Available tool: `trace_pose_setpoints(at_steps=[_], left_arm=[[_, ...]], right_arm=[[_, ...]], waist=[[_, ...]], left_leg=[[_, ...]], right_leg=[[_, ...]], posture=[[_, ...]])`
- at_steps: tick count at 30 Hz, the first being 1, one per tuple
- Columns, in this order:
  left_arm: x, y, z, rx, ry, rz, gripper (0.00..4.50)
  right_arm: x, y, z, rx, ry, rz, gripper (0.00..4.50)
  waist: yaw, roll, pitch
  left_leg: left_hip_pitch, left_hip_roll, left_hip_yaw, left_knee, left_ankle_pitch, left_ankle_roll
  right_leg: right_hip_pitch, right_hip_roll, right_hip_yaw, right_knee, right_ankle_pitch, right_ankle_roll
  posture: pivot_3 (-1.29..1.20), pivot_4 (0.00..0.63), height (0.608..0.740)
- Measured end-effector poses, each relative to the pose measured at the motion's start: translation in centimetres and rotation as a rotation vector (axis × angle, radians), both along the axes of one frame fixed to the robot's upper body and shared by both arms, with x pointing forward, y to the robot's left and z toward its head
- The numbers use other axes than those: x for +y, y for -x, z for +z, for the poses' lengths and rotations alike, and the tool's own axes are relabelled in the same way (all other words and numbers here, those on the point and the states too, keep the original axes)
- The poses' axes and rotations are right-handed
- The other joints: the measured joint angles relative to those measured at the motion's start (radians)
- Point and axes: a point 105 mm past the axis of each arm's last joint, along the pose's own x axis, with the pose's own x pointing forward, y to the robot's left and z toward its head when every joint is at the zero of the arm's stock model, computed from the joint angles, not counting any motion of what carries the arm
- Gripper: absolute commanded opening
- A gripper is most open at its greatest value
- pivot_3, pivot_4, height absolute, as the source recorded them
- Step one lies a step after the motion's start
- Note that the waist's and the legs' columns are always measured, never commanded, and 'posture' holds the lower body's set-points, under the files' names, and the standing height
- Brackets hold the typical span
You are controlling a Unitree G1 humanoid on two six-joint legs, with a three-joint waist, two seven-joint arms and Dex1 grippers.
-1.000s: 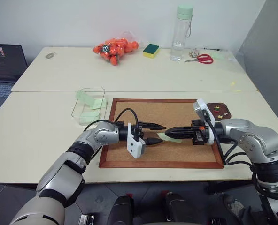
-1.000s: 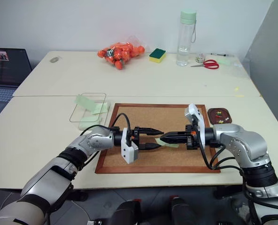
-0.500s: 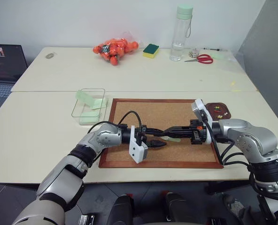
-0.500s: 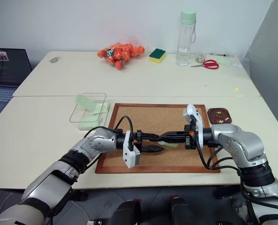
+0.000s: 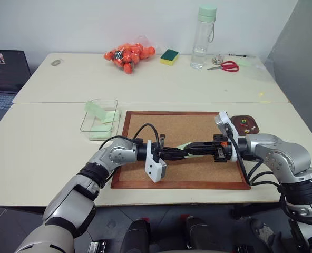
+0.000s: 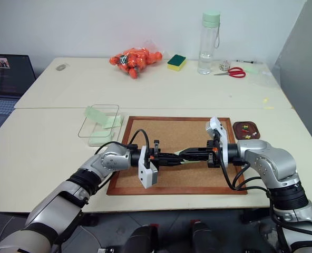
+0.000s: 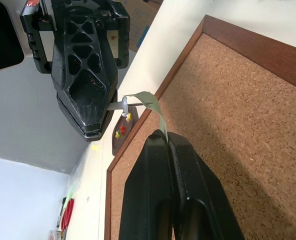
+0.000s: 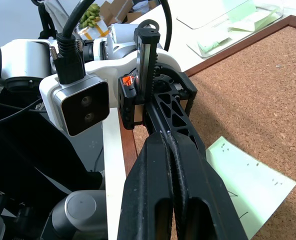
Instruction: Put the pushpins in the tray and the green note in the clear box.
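Pinching one green note [image 8: 248, 182] is the closed left gripper [image 5: 183, 153], and the closed right gripper [image 5: 190, 150] holds a white pushpin.

No text, label, brand, number or sign can be read in any of the views. The laptop screen [image 5: 6, 66] at the far left edge shows a lit picture, but nothing on it is legible. The green note [image 8: 248, 185] carries a few small dark specks and thin faint lines, which form no letters or figures. The clear bottle [image 5: 204, 37] at the back of the surface bears no readable marking.
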Motion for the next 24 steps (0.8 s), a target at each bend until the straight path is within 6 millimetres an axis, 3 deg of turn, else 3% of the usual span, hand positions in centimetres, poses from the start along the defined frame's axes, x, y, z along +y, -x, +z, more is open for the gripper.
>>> trace_pose_setpoints(at_steps=[18, 24], left_arm=[[0.7, -0.7, -0.7, -0.106, -0.071, 0.033, 0.06], [1.3, -1.6, -0.1, -0.079, -0.023, 0.120, 0.06]], right_arm=[[-0.4, -1.8, 0.8, -0.048, -0.014, -0.056, 0.00], [-1.3, -4.6, 2.3, -0.200, -0.066, -0.282, 0.00]], waist=[[0.000, 0.000, 0.000], [0.000, 0.000, 0.000]], left_leg=[[0.000, 0.000, 0.000, 0.000, 0.000, 0.000], [0.000, 0.001, 0.000, 0.000, 0.000, 0.000]], right_leg=[[0.000, 0.000, 0.000, 0.000, 0.000, 0.000], [0.000, 0.000, 0.000, 0.000, 0.000, 0.000]], posture=[[0.00, 0.150, 0.740], [0.00, 0.150, 0.740]])
